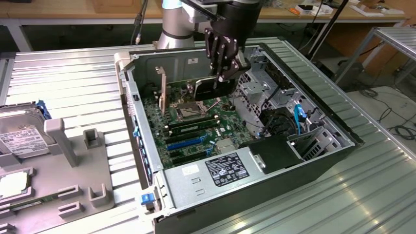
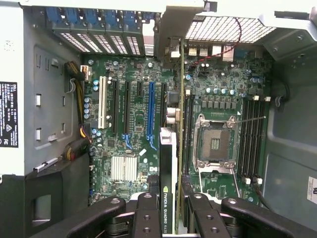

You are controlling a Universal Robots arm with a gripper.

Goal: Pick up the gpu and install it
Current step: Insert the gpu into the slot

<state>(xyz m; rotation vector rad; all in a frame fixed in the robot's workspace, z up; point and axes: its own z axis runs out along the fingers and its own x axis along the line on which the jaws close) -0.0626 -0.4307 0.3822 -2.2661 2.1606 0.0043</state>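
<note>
Install step in hand: hand [image 1: 225, 77] clamped on gpu [image 1: 209, 91], upper centre of exterior view, poised above motherboard [image 1: 217, 127]. Judged need: card edge squared to expansion slot [image 2: 151, 116].

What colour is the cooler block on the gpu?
Black; the gpu shows it best in the wrist view.

A ribbed metal table [image 1: 78, 87] is being used as the support. An open computer case [image 1: 293, 180] is being carried near its middle, laid on its side with the inside facing up. A grey tray [image 1: 71, 165] is being borne near the case, at the exterior view's left.
</note>
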